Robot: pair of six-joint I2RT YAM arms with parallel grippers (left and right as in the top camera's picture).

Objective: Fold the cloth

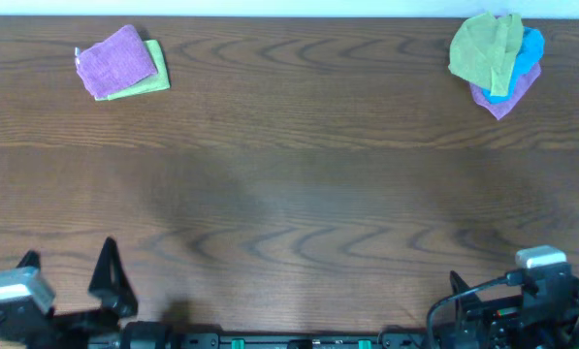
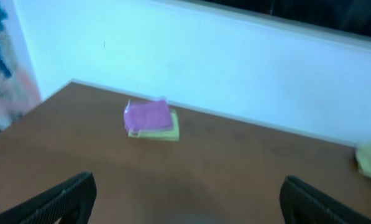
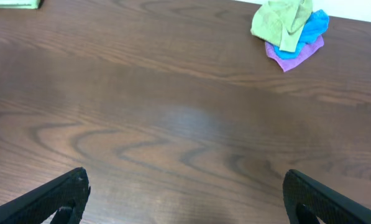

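The cloth (image 1: 119,60), mauve-purple and fuzzy, lies folded into a small square at the table's far left, on top of a folded lime-green cloth (image 1: 159,81). The left wrist view shows the same stack, the cloth (image 2: 148,116) sitting far ahead near the wall. My left gripper (image 1: 68,268) (image 2: 185,200) is at the near left edge, open, with nothing between its fingers. My right gripper (image 1: 507,286) (image 3: 185,200) is at the near right edge, also open and empty. Both are far from the cloth.
A crumpled pile sits at the far right: a lime-green cloth (image 1: 485,48) (image 3: 281,22) on top, a bright blue one (image 1: 528,53) (image 3: 314,25) beneath it, another purple one (image 1: 508,99) (image 3: 294,56) at the bottom. A pale wall (image 2: 235,68) runs along the table's far edge.
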